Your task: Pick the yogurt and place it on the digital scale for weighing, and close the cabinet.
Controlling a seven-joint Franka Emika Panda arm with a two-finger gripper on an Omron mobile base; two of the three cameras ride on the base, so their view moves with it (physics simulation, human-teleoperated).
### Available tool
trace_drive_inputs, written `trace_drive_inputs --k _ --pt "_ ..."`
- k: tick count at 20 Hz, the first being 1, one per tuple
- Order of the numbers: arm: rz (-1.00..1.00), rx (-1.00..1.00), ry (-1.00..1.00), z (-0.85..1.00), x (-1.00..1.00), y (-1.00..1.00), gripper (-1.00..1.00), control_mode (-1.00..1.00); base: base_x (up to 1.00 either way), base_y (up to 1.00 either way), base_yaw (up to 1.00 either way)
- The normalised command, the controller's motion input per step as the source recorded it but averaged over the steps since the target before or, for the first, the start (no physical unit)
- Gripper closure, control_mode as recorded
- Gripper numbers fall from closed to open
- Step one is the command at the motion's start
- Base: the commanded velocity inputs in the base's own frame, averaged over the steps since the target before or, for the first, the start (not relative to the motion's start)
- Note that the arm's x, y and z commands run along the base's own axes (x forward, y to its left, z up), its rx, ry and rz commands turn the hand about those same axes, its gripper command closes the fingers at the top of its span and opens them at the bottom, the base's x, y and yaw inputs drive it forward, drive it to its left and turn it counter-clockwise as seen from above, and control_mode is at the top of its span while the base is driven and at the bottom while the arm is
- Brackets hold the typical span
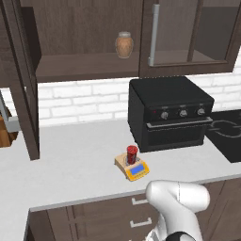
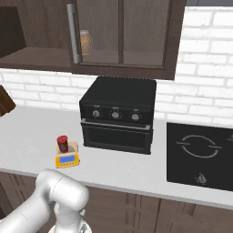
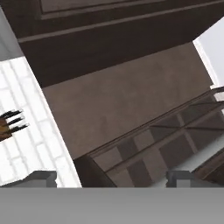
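Left base view: yogurt (image 1: pixel 132 154) stands upright on the scale (image 1: pixel 132 168), on the counter (image 1: pixel 70 155) in front of the oven (image 1: pixel 169 113). Weighing part looks done. Cabinet (image 1: pixel 89 37) left door (image 1: pixel 23 80) hangs open, edge-on, jar (image 1: pixel 124 44) on its shelf.

Right base view: yogurt on scale left of oven; right door shut.

Hand view: gripper (image 3: pixel 111 178) spread wide, empty, tips apart, aimed up at the glass-paned door (image 3: pixel 175 140), which lies just ahead, long axis vertical in the room.

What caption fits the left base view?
Yogurt sits on digital scale beside oven; cabinet door open.
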Motion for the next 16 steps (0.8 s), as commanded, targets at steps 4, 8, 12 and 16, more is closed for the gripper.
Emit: trace_drive_inputs --k 4,8,12,16 --pt "-0.01 0.06 0.00 0.00 0.99 -0.26 -1.00 -1.00 0.00 0.00 0.00" --pt "-0.01 0.00 0.07 -0.08 1.00 -0.13 -1.00 -1.00 0.00 0.00 0.00" --pt "0.00 0.00 0.04 -0.38 1.00 0.00 -1.00 -1.00 0.00 0.00 0.00" --pt "0.00 0.00 0.00 -0.43 1.00 0.00 -1.00 -1.00 0.00 0.00 0.00"
